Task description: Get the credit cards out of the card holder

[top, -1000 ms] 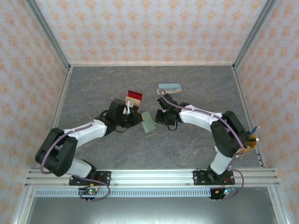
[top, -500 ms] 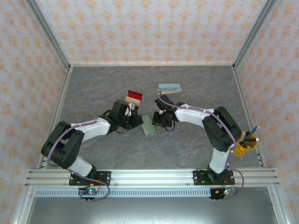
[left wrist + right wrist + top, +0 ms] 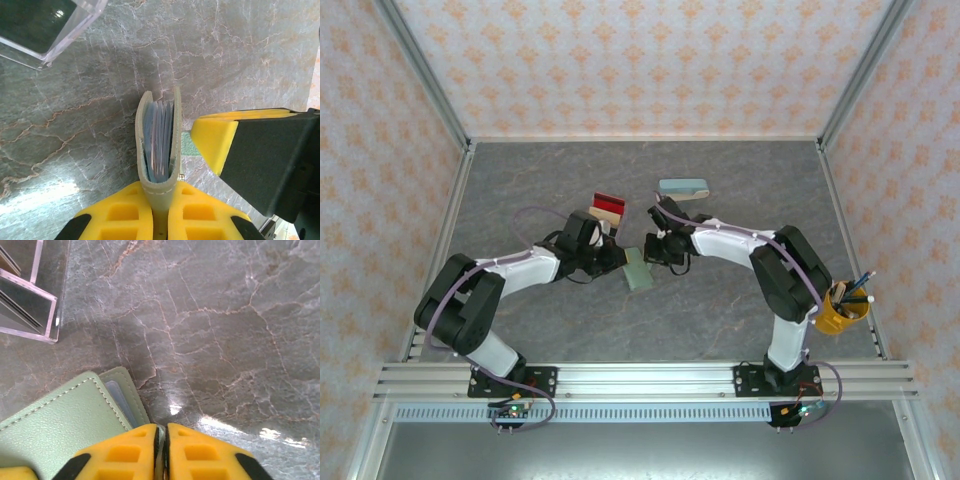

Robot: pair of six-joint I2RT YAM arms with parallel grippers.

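Where the two arms meet near the middle of the table (image 3: 740,300), we find the card holder (image 3: 141,140) held between them, folded nearly closed. We cannot tell whether it touches the surface.

From the left wrist camera we look straight along it. The left gripper (image 3: 160,200) has its yellow fingers (image 3: 117,215) pressed against either side of the stitched spine, with no gap between them beyond the thickness of the fold, so it grips the holder firmly. The two sage-green panels part slightly away from that grip, and between them we see the thin bluish-grey edges of several cards (image 3: 159,137) packed side by side inside.

From the right wrist camera, the right gripper (image 3: 161,440) has its fingers (image 3: 125,452) drawn almost together. Only a thin pale-green sliver sits between them, which we read as the corner of the holder's farther panel. The nearer panel spreads out to the left, with one pale card edge showing between the two.

A clear stand (image 3: 45,30) sits just beyond the holder. From above it holds a red card (image 3: 610,199) and a tan card (image 3: 603,212).
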